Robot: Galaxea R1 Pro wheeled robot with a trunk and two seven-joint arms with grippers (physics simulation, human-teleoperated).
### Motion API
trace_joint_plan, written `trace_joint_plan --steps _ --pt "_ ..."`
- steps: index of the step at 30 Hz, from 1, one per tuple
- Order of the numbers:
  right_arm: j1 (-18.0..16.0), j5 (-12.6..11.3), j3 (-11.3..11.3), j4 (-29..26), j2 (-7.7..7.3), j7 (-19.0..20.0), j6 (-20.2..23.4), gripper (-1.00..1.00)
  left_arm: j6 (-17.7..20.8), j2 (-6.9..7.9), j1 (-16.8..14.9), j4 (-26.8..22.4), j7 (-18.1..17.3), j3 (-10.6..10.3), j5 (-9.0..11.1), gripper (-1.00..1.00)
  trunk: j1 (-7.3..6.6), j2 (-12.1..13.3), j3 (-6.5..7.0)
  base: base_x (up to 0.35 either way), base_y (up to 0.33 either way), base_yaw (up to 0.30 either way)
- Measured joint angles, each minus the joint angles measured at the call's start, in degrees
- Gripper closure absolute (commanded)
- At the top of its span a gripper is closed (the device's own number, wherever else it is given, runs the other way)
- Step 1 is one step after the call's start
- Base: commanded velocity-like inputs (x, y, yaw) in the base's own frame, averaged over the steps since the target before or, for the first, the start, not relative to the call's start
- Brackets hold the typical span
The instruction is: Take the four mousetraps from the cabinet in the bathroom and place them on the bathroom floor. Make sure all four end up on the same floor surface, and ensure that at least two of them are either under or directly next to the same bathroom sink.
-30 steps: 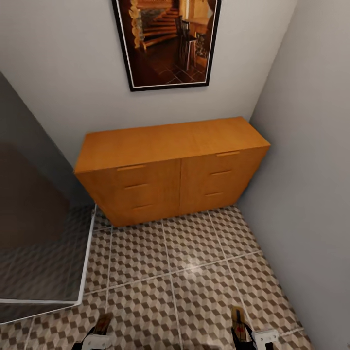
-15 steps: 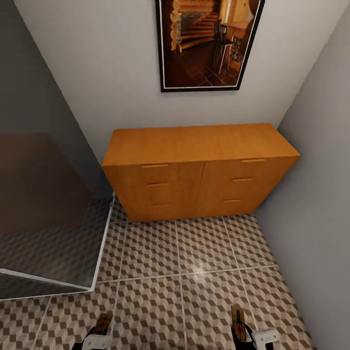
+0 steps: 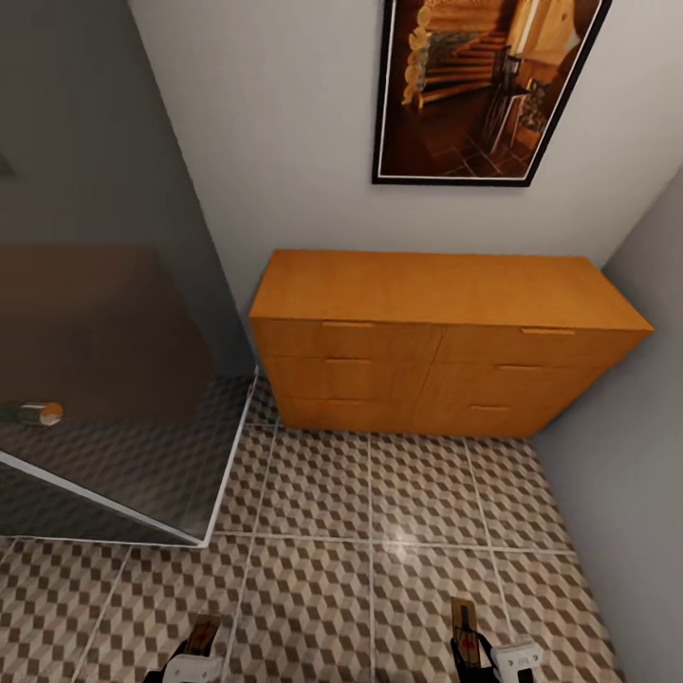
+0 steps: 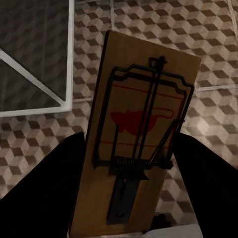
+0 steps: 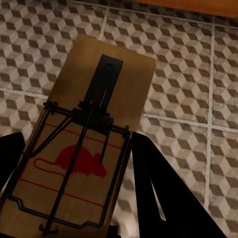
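At frame bottom, left gripper and right gripper each pinch a mousetrap in their jaws above bathroom floor. Traps look light and stiff; grip board edges, clear of wire.

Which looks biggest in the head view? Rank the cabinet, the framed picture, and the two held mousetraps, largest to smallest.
1. The cabinet, by far the widest.
2. The framed picture, cut off by the frame's top edge.
3. The mousetraps, tiny slivers: one in the right gripper, one in the left gripper. They look alike; no ranking between them.
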Motion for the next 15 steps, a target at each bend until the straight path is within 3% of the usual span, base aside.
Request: trace_joint_plan --steps 15 --pt "0.0 0.0 0.0 0.0 0.0 0.0 0.0 1.0 1.4 -0.13 0.0 0.1 -0.1 0.0 0.0 1.0 0.0 0.0 0.49 0.0 0.0 0.28"
